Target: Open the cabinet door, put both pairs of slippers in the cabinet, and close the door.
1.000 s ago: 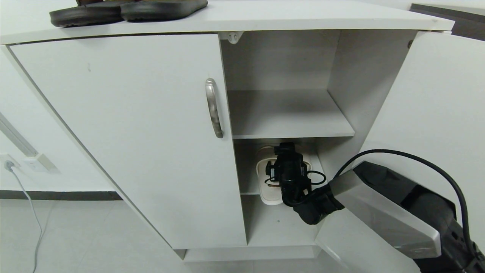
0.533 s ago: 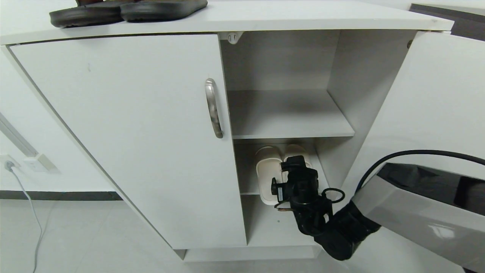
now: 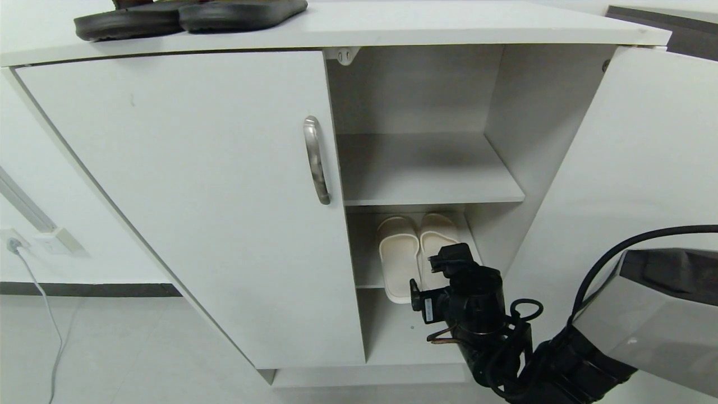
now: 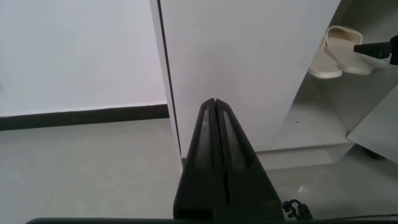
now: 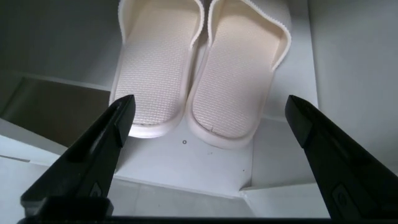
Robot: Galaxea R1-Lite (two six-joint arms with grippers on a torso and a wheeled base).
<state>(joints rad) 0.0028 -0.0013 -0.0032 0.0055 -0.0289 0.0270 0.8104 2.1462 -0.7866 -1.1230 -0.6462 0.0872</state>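
Cream foam slippers (image 3: 418,252) lie paired on the lower shelf of the white cabinet (image 3: 168,196); the right gripper (image 5: 209,106), fingers spread wide, has drawn back from over them. Left gripper (image 4: 214,106) fingers are pressed together. Dark brown slippers (image 3: 190,14) sit atop the cabinet

one slipper pair (image 3: 399,255) – side by side on lower shelf (image 3: 363,279) in cabinet (image 3: 505,101), right half | other slipper pair (image 3: 190,15) – on cabinet top, left end | right gripper (image 3: 449,258) just before shelved pair, apart

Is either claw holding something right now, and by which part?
Nothing is held. The right gripper is open, clear of the white slippers; the left gripper is shut on nothing.
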